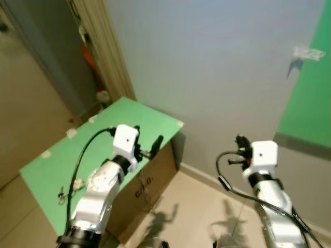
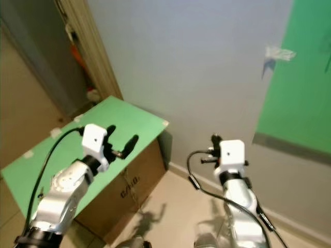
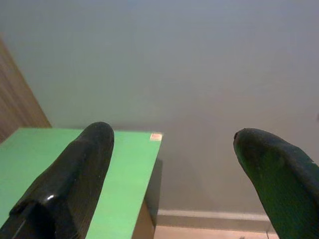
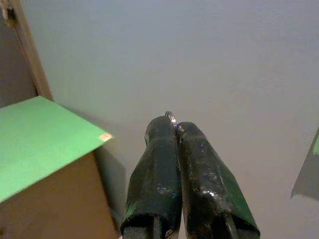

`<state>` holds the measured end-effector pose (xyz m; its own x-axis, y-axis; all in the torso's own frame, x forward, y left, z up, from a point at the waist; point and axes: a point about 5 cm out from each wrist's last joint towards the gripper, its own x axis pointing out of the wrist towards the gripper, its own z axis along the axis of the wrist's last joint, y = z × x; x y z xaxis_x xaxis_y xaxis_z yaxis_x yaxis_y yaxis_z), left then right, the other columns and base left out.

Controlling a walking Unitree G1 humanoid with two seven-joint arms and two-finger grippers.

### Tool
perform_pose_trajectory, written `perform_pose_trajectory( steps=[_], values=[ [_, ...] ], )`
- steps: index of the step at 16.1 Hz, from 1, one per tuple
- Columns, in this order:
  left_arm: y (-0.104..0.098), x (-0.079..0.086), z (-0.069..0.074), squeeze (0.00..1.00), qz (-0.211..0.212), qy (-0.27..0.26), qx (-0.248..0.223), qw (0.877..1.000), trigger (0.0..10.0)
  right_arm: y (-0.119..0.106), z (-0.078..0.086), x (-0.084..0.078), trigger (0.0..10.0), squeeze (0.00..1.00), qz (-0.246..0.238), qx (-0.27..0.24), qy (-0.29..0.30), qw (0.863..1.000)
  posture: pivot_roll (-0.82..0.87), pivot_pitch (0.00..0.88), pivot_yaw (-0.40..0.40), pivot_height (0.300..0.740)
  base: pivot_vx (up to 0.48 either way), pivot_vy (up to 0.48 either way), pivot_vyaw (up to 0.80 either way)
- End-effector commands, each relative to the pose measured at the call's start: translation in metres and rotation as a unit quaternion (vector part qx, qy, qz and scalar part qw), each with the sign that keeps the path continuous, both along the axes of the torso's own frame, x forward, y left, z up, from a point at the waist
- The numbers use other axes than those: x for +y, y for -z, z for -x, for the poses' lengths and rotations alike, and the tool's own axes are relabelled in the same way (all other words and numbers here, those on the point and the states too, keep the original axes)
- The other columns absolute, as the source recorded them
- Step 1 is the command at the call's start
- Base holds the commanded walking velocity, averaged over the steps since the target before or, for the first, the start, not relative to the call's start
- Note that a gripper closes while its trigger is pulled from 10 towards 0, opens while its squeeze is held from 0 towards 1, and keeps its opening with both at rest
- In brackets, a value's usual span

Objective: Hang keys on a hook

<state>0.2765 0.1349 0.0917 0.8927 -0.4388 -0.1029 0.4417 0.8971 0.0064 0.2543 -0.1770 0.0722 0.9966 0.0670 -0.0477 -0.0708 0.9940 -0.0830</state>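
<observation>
While both arms are raised toward the grey wall [image 1: 207, 62], I log what I see from the head cam. Left pincer [image 1: 147, 147] is up over the right-hand edge of the green-topped cardboard box [image 1: 150, 178] serving as desk [image 1: 62, 160]; fingers [image 3: 75, 174] stand wide apart, nothing between them. Left wrist cam looks past them at the wall, the desk corner w/ a small tape tab [image 3: 155, 136], and the skirting along the floor.

Right pincer [image 4: 175, 124] is held out in open air to the right of the box, approx level w/ the left one, pointed at the wall. Its fingers are pressed together, and a thin bit of silver metal ring [image 4: 170, 116] pokes out at the tips. Looks like a key ring; too small to say more. So I read it as clamped on the keys, w/ most of them hidden.

A small metallic item [image 1: 63, 195] lies on the desk near the left arm's elbow, next to a white tab; can't tell what it is.

A piece of pale, whitish tape on the wall, upper right, just at the edge of a green panel [image 1: 310, 98], casting a shadow below-left. It sits well above and apart from the right pincer. Doorframe [image 1: 106, 51] and dark doorway at left behind the box. Beige tile floor [image 1: 191, 206] below, arm shadows on it.
</observation>
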Motion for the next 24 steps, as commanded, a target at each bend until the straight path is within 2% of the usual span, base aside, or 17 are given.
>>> perform_pose_trajectory(
  steps=[1, 6, 12, 17, 20, 24],
  values=[
    [-0.0005, 0.0030, -0.0016, 0.00, -0.005, -0.005, -0.003, 1.000, 10.0, 0.0001, -0.0013, 0.0043, 0.0, 0.00, 0.003, 0.001, -0.013, 1.000, -0.26, 0.000, 0.177, 0.651, 0.000, 0.480, -0.48],
    [-0.0001, 0.0044, -0.0044, 0.00, -0.006, -0.021, -0.005, 1.000, 10.0, 0.0053, 0.0027, 0.0056, 0.0, 0.00, 0.006, 0.014, -0.017, 1.000, -0.26, 0.000, 0.173, 0.646, 0.000, 0.000, 0.00],
    [0.0042, 0.0045, -0.0038, 0.00, -0.008, -0.010, 0.001, 1.000, 10.0, 0.0061, 0.0045, 0.0023, 0.0, 0.00, 0.002, 0.013, -0.004, 1.000, -0.27, 0.005, 0.181, 0.703, 0.000, 0.000, 0.00],
    [0.0036, 0.0031, -0.0061, 0.00, -0.009, -0.004, 0.000, 1.000, 10.0, 0.0074, 0.0074, 0.0048, 0.0, 0.00, -0.004, 0.014, 0.000, 1.000, -0.28, 0.013, 0.189, 0.732, 0.000, 0.000, 0.00],
    [0.0039, 0.0049, -0.0054, 0.00, 0.001, -0.023, -0.001, 1.000, 10.0, 0.0086, 0.0071, 0.0050, 0.0, 0.00, -0.025, 0.019, 0.002, 1.000, -0.27, 0.014, 0.181, 0.740, 0.000, 0.000, 0.00],
    [0.0049, 0.0031, -0.0041, 0.00, 0.006, -0.028, -0.001, 1.000, 10.0, 0.0076, 0.0047, 0.0093, 0.0, 0.00, -0.018, 0.014, -0.007, 1.000, -0.26, 0.012, 0.171, 0.740, 0.000, 0.000, 0.00]
  ],
)
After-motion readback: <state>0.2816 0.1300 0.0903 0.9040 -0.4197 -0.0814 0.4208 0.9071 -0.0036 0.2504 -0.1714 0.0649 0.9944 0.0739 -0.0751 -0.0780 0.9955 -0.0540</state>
